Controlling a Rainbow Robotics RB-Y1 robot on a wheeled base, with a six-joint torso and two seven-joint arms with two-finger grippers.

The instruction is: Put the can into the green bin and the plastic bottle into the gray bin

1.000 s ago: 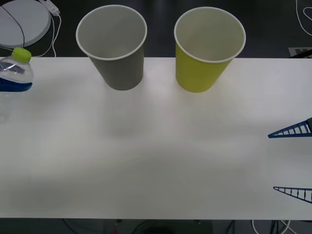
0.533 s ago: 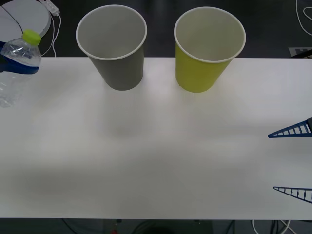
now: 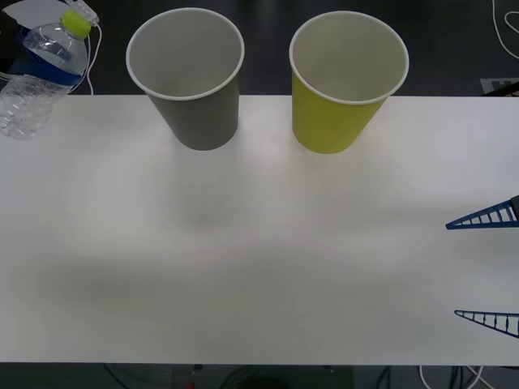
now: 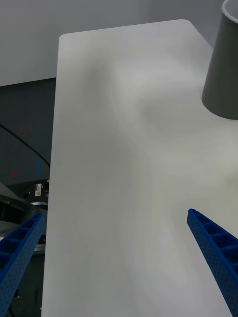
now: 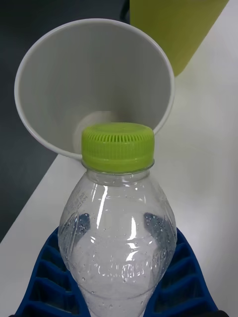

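Clear plastic, lime-green capped, the plastic bottle [image 3: 42, 77] hangs tilted at the far-left corner of the worktop [image 3: 259, 243], cap toward 1 o'clock, body overhanging the far edge. The left tool [image 5: 116, 277] is clamped on it: blue ribbed fingers [image 5: 186, 277] wrap both sides of the lower body in the left wrist view, and a blue band crosses the bottle in the front view. Off the cap at about 3 o'clock stands the gray bin [image 3: 188, 77], upright at the far edge, mouth open. Beside it at its 3 o'clock, apart by a narrow gap, stands the green bin [image 3: 345, 81], also upright on the far edge. From the bins toward the near edge at 6 o'clock, the white surface lies open. At the right edge the right tool [image 3: 486, 271] waits well above the worktop, its 2 fingers spread wide apart, well away from both bins.
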